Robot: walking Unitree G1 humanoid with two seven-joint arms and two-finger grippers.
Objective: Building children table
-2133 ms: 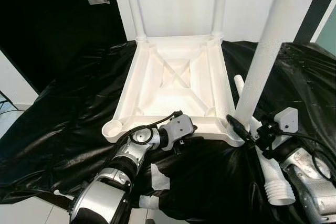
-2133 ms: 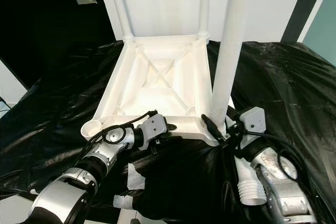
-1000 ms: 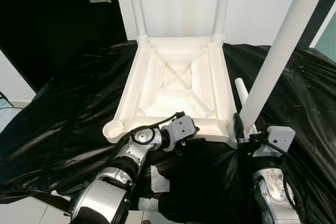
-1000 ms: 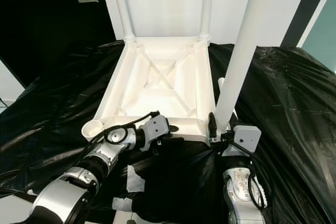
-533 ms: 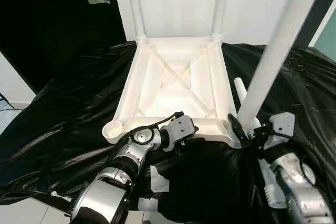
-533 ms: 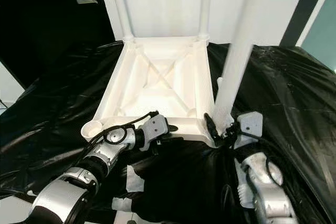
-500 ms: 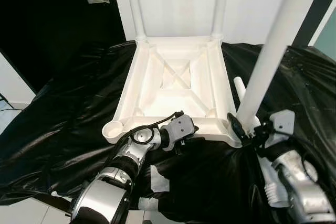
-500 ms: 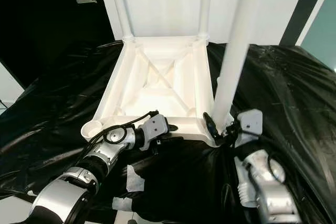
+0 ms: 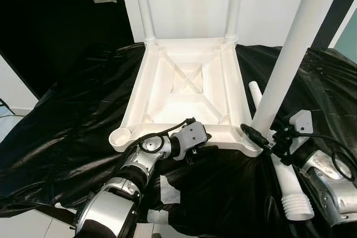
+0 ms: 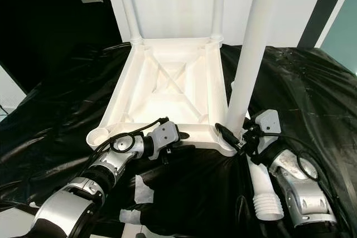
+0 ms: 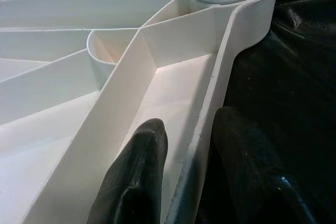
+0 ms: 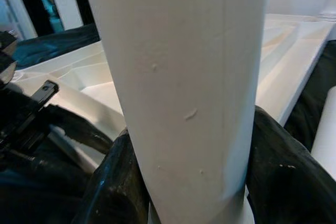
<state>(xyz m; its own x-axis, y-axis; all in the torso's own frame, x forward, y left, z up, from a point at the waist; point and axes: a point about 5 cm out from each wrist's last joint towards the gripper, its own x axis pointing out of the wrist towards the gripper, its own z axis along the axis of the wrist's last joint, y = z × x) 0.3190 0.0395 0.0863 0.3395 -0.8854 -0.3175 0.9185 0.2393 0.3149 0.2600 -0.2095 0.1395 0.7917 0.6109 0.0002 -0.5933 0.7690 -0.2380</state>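
While the upturned tabletop [image 9: 187, 90] lies on the black sheet [image 9: 72, 115], my left gripper [image 11: 184, 177] pinches its near rim, one finger inside, one outside. At the tabletop's near right corner, my right gripper [image 9: 257, 139] clamps the leg [image 9: 284, 59] standing in the socket. A loose leg [image 9: 287, 179] lies just beside that corner.

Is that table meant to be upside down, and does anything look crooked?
The white table lies upside down on black sheeting. The right claw holds a leg in the near right corner; it leans, unlike the two far legs. Another leg lies loose beside it, and one corner socket is empty.
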